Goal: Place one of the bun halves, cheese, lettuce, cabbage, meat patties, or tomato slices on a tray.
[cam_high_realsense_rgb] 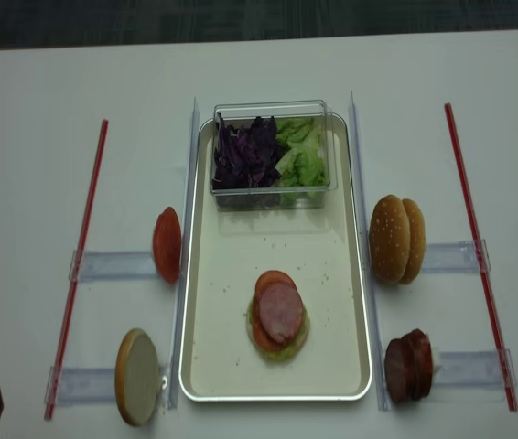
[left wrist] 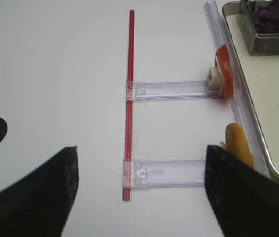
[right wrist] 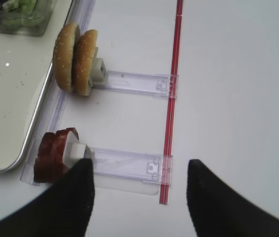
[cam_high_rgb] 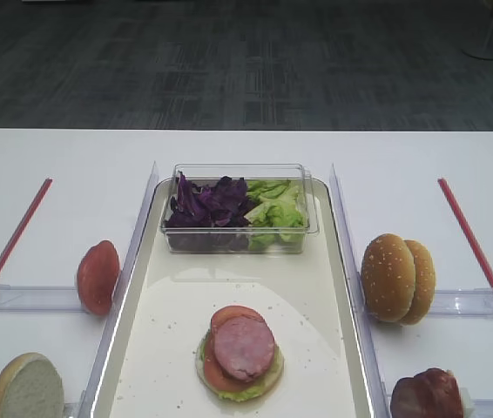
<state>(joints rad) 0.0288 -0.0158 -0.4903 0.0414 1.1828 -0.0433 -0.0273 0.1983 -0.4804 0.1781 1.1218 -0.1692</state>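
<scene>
right wrist view: pincer apart above the stacked patties

the right gripper [right wrist: 139, 197] hovers over the white table [right wrist: 238, 74], its two dark fingers [right wrist: 73, 200] wide apart, holding nothing. just beyond the left finger stand the meat patties [right wrist: 53, 155] on edge in a clear holder. farther off stand the bun halves [right wrist: 75, 54]. the tray [cam_high_rgb: 177, 305] lies left of both, carrying a stack topped by one patty [cam_high_rgb: 244, 347]. the left gripper [left wrist: 139, 192] also hangs spread, empty, near a pale bun half [left wrist: 238, 143].
</scene>
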